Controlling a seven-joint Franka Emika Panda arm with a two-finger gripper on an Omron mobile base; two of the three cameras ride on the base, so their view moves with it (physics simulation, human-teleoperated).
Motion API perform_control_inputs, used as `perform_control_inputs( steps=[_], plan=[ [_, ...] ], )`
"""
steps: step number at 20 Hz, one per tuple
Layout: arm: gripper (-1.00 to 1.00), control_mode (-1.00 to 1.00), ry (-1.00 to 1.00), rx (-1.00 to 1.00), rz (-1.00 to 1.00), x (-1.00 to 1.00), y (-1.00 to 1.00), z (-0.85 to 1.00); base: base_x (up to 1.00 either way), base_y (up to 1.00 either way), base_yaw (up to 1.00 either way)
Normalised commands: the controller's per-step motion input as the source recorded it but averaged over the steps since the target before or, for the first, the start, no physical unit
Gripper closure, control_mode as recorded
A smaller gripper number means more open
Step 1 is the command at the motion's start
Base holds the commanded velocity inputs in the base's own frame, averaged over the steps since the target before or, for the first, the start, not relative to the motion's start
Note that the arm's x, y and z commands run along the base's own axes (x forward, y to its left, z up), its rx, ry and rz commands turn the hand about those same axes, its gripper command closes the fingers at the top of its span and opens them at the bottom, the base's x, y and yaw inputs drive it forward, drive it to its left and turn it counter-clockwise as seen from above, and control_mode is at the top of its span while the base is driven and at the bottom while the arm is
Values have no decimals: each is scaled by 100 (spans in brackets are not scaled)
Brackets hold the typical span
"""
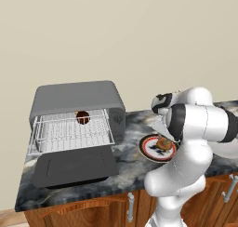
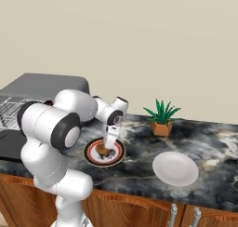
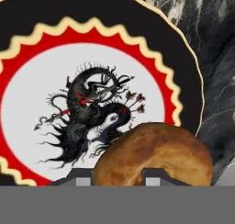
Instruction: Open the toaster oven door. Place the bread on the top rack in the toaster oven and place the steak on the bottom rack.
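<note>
Down on the patterned plate (image 1: pixel 149 147), the gripper (image 2: pixel 106 149) stands upright over the bread (image 3: pixel 153 154), its jaws drawn narrow around the golden-brown ring. In the hand view the bread sits at six o'clock, touching both dark finger tips (image 3: pixel 83 177), with the plate's dragon motif at ten o'clock from it. Whether the bread is lifted or resting on the plate I cannot tell.

From the left base view, the plate lies at three o'clock of the toaster oven (image 1: pixel 79 100), near it on the marbled counter (image 1: pixel 125 163). The toaster oven door (image 1: pixel 74 168) is folded down flat at the oven's six o'clock. Inside, the steak (image 1: pixel 82 117) shows as a dark round lump toward the back, at twelve o'clock above the wire grids; which shelf carries it I cannot tell. The top rack (image 1: pixel 74 121) and bottom rack (image 1: pixel 69 140) are both slid forward over the door.

From the right base view, a potted plant (image 2: pixel 161 115) stands at two o'clock of the patterned plate, and a plain white plate (image 2: pixel 175 168) lies at four o'clock, well apart.
</note>
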Motion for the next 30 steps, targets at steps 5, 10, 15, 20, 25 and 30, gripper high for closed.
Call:
perform_control_inputs(
  steps=[5,10,15,20,25,30],
  plan=[
    [100,-100,0,0,2,-28,8,40,0,0,0],
    [100,-100,-7,0,9,-33,14,33,0,0,0],
    [100,-100,-11,0,13,-35,22,37,0,0,0],
    [100,-100,-20,0,14,-23,29,39,0,0,0],
    [100,-100,-17,0,19,-11,35,43,0,0,0],
    [100,-100,-12,0,21,-1,40,31,0,0,0]
  ],
)
